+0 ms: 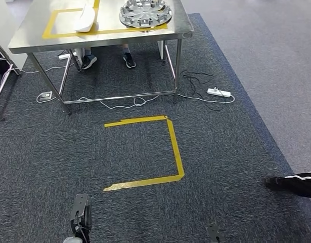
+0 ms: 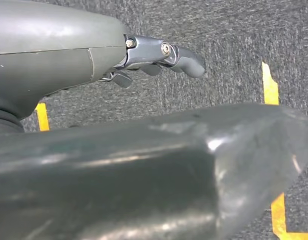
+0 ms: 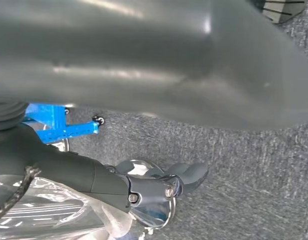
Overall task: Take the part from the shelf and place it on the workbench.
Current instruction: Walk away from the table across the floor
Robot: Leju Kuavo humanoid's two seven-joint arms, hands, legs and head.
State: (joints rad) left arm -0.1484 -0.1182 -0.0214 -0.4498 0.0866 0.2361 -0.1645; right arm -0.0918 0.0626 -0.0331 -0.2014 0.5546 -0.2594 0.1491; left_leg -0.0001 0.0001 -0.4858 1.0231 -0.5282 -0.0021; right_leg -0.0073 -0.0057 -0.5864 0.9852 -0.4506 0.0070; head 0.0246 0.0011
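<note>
The steel workbench (image 1: 35, 41) stands ahead at the far end of the carpet, with a yellow tape frame (image 1: 50, 23) on its top. A white part (image 1: 85, 19) and a silver wheel cover (image 1: 145, 12) lie on it. My right hand (image 3: 152, 187) holds nothing, its fingers stretched out; a shiny chrome thing and clear wrap are in view by it. A dark bit of that hand (image 1: 214, 233) shows low in the head view. My left hand (image 1: 80, 212) hangs low over the carpet, its fingers (image 2: 182, 57) stretched out and holding nothing.
A yellow tape square (image 1: 161, 152) marks the carpet before the bench. Cables and a power strip (image 1: 218, 92) lie by the bench's right legs. A person's shoes (image 1: 89, 62) show under the bench, and another person's foot (image 1: 295, 183) is at the right. A blue frame (image 3: 55, 122) stands behind.
</note>
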